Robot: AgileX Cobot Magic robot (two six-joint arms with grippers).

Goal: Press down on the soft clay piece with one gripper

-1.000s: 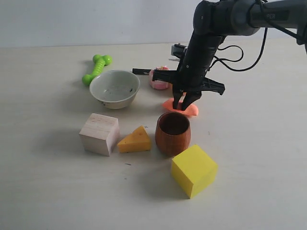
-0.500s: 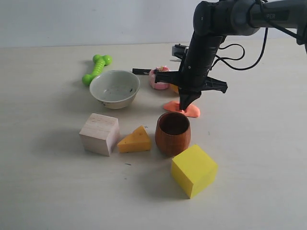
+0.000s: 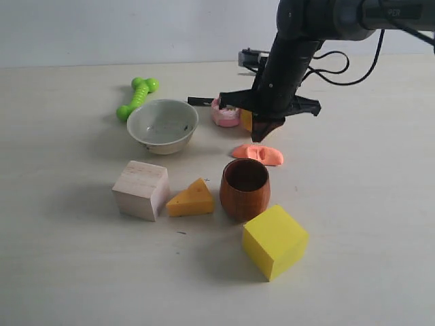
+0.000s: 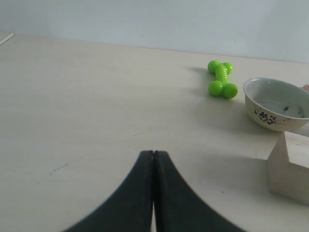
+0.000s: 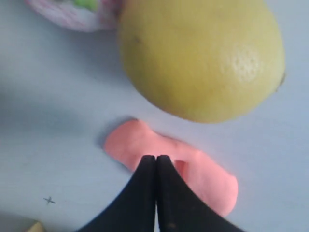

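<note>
The soft clay piece (image 3: 257, 154) lies flat on the table behind the wooden cup, a salmon-orange blob with a dent in its middle; it fills the lower part of the right wrist view (image 5: 203, 174). My right gripper (image 3: 262, 136) hangs a little above the clay, shut with nothing between its fingers (image 5: 156, 159). Off the edge of the exterior view, my left gripper (image 4: 153, 153) is shut and empty over bare table.
A lemon (image 5: 203, 53) and a pink item (image 3: 224, 113) sit just behind the clay. In front stand a wooden cup (image 3: 245, 188), a yellow cube (image 3: 274, 241), a cheese wedge (image 3: 191, 199) and a wooden block (image 3: 141, 189). A bowl (image 3: 162, 125) and green bone toy (image 3: 137, 97) lie left.
My right gripper was pressed into the clay, its fingers closing together, and has since lifted clear of it. The clay now looks flatter with a dent.
</note>
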